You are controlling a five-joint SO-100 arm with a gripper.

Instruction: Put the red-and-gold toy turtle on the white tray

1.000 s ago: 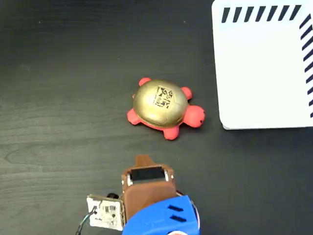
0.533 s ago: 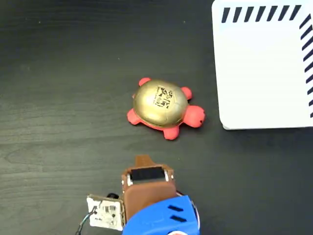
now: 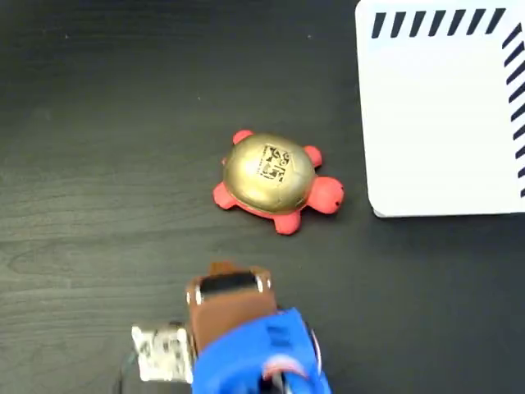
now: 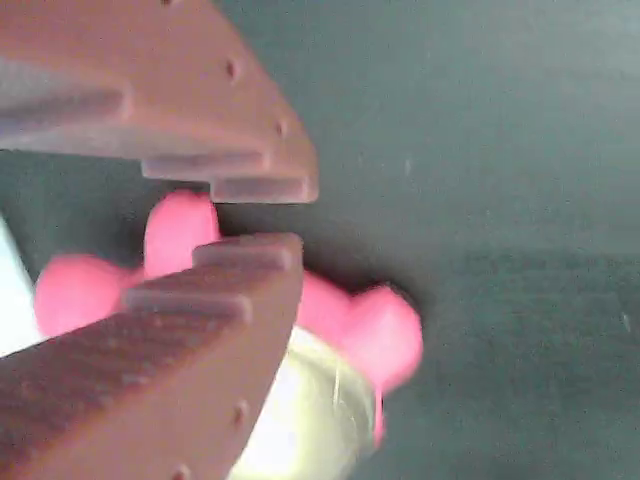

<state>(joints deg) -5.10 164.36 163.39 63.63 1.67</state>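
The red-and-gold toy turtle (image 3: 271,176) sits on the dark table in the fixed view, gold shell up with a black square mark, its coral head pointing right toward the white tray (image 3: 443,123). My brown gripper (image 3: 220,269) is below the turtle, apart from it, on a blue arm that is motion-blurred. In the wrist view the gripper (image 4: 258,212) has its toothed fingers nearly touching with nothing between them. The turtle (image 4: 380,330) lies beyond them, blurred pink with a gold patch. A sliver of the tray (image 4: 8,290) shows at the left edge.
A small circuit board (image 3: 160,353) hangs at the arm's left side. The black wood-grain table (image 3: 107,164) stretches left and above the turtle. The tray's black diagonal stripes run along its top and right edges.
The arm and gripper have shifted a little to the left and are now blurred. The turtle and the tray have not moved.
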